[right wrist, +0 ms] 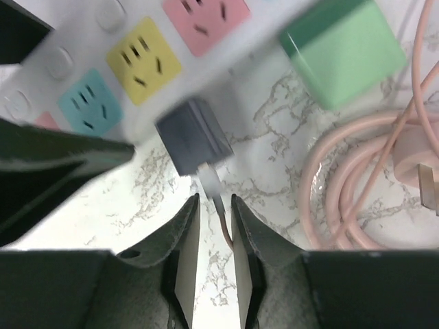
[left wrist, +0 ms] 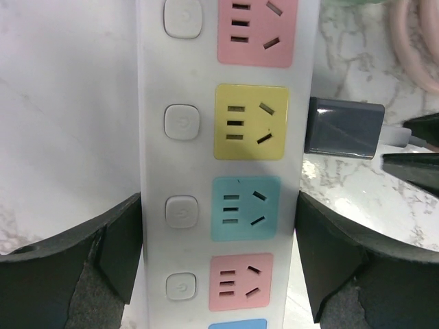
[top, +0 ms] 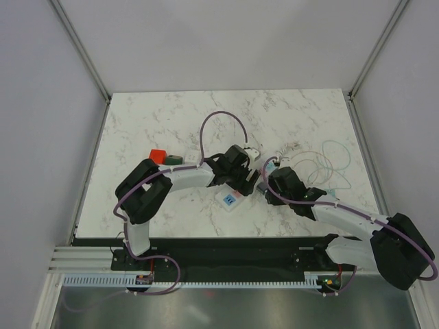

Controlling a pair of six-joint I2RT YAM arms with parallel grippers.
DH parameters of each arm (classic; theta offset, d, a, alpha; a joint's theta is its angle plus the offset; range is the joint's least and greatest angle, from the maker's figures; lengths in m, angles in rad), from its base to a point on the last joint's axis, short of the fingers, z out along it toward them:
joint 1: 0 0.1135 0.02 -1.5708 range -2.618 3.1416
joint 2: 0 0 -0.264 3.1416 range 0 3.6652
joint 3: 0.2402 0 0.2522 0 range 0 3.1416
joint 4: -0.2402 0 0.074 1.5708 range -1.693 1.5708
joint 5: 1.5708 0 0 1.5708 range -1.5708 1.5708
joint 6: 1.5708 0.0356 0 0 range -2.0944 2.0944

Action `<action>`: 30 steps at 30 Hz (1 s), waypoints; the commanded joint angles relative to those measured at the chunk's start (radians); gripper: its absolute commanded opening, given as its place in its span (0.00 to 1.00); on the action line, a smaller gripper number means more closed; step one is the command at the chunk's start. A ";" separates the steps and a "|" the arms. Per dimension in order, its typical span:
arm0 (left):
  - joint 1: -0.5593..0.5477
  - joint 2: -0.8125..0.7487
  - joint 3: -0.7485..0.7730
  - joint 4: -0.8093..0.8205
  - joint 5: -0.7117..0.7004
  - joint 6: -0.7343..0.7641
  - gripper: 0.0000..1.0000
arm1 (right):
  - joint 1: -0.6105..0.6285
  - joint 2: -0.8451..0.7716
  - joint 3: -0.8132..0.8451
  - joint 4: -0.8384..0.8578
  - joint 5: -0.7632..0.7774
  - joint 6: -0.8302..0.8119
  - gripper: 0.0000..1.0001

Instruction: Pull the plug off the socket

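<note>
**Left pincer clamps the strip; right pincer closes on the plug's cord**

The left pincer [left wrist: 219, 236] is clenched across the socket [left wrist: 152, 68]. One dark finger [left wrist: 116, 253] presses the strip's edge at 9 o'clock and the other presses the edge at 3 o'clock, level with the teal outlet [left wrist: 245, 208]. The strip fills the whole gap between them.

The right pincer [right wrist: 215, 200] is almost fully closed. Only a thin slit is left between its fingers [right wrist: 184, 233], and the cord [right wrist: 223, 229] of the plug [right wrist: 192, 137] runs down through that slit, not yet gripped. The grey plug sits at 11 o'clock from those fingertips. This view is smeared, so fine contact is hard to read.

In the left wrist view the plug [left wrist: 343, 127] lies on the marble at 3 o'clock from the yellow outlet [left wrist: 250, 122]. It is just beside the strip's long edge; whether it touches the edge I cannot tell.

From above, the socket [top: 232, 199] lies near the middle of the table [top: 137, 123], running from 7 o'clock toward 1 o'clock. The left pincer [top: 241, 179] is over it and the right pincer [top: 263, 185] is at its 3 o'clock side.

A green adapter [right wrist: 343, 55] rests at 1 o'clock from the plug. A coiled pink cable [right wrist: 343, 178] lies at 3 o'clock. A red block [top: 158, 155] sits at 9 o'clock from the left pincer, well apart.
</note>
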 commanded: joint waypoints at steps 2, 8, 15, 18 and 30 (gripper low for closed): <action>0.072 0.013 0.016 0.022 -0.123 -0.006 0.02 | 0.010 0.034 0.003 -0.054 -0.033 -0.002 0.00; 0.068 0.004 -0.009 0.036 -0.066 -0.011 0.02 | 0.009 0.066 0.073 -0.047 -0.012 -0.036 0.29; 0.065 -0.010 -0.032 0.045 -0.047 -0.013 0.02 | 0.009 0.117 0.155 -0.041 0.021 -0.088 0.66; 0.060 -0.012 -0.035 0.048 -0.037 -0.014 0.02 | 0.009 0.165 0.185 -0.029 0.025 -0.126 0.67; 0.057 -0.041 -0.070 0.062 -0.014 -0.011 0.02 | -0.011 0.284 0.210 0.080 0.004 -0.188 0.61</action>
